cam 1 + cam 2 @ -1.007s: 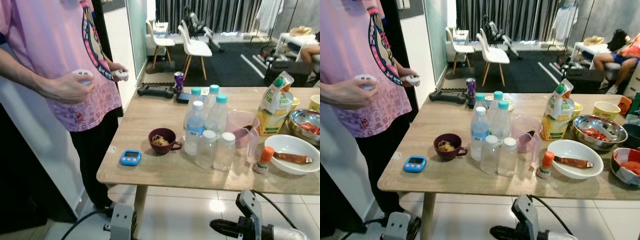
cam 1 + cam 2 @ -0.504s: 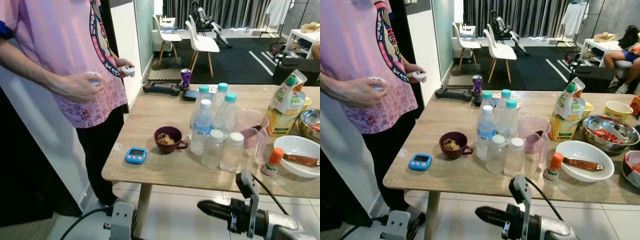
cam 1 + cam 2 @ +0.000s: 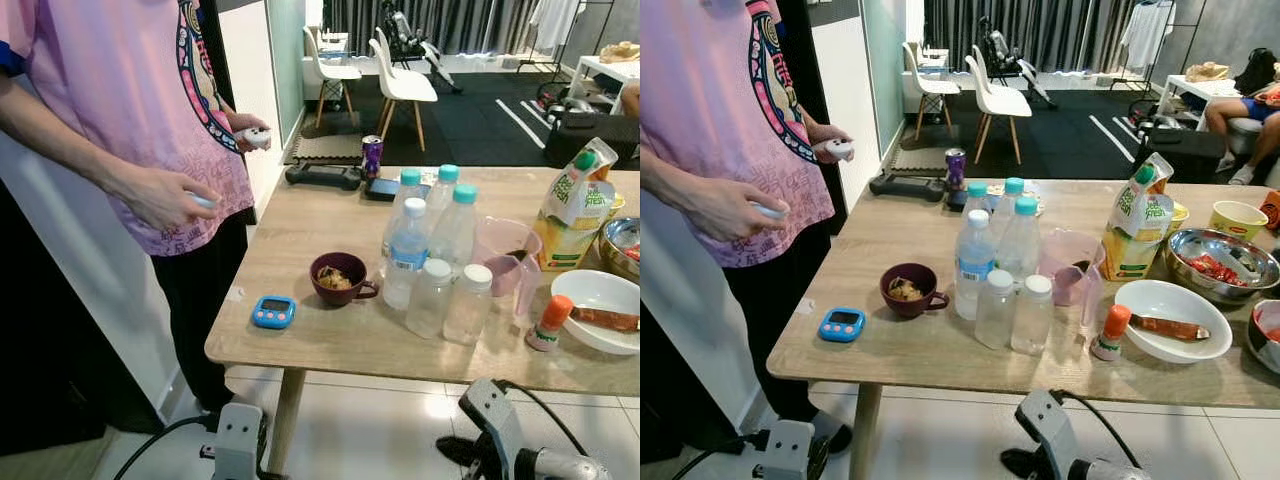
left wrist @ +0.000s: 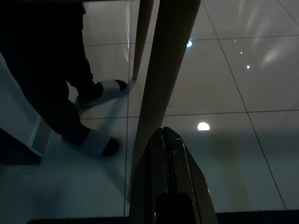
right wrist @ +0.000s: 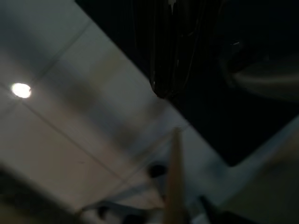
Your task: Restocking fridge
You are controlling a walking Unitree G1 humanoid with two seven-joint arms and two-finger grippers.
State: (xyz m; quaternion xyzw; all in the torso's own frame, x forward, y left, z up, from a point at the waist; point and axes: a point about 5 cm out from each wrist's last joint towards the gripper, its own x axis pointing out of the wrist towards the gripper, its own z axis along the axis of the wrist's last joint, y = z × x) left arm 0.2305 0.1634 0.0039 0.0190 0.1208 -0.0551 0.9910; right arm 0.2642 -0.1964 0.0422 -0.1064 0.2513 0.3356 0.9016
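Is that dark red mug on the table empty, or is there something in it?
Not empty. The dark red mug stands upright on the wooden table, and a brownish, lumpy food shows inside it. What the food is, I cannot tell.

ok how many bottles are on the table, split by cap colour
teal-capped bottles: 3
white-capped bottles: 3
orange-capped bottle: 1
total: 7
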